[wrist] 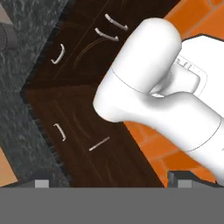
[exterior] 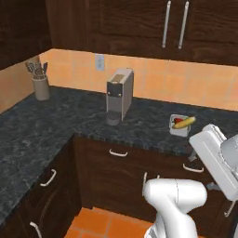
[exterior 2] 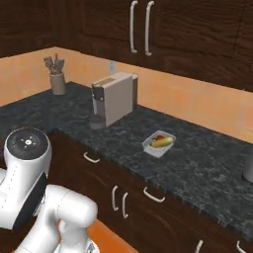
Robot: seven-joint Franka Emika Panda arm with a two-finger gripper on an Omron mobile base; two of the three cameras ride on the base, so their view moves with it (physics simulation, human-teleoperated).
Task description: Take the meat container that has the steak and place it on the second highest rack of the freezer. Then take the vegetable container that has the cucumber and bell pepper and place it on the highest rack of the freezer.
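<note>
the vegetable container sat about midway between the counter's front edge and the wall, holding the cucumber. the tool stood with jaws apart, holding nothing.

1. The vegetable container is a small grey tray. It sits flat on the dark speckled bench, about midway between the front edge and the wall.
2. The cucumber is long and yellow-green. It lies across the tray, and one end pokes a little over the rim.
3. The bell pepper is small, red and shiny. It lies in the same tray, right beside the cucumber, on the side nearer the wall.
</note>
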